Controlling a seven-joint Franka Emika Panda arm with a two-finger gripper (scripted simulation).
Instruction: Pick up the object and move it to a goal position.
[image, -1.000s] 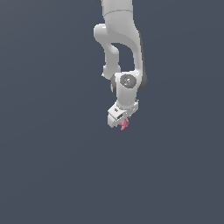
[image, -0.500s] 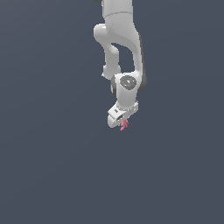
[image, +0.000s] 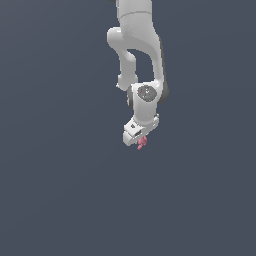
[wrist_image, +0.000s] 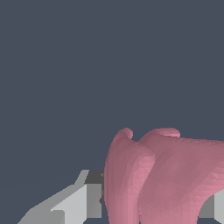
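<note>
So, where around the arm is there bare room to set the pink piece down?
The plain grey ground is bare on both sides of the arm and below the pincer in the exterior view. The only crowded spot is at the pincer itself, where the pink piece sits between its fingers.

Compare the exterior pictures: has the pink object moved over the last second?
No. The pink object sits at the gripper in the same spot of the frame, and there is no fixed landmark on the plain background to show any shift.
</note>
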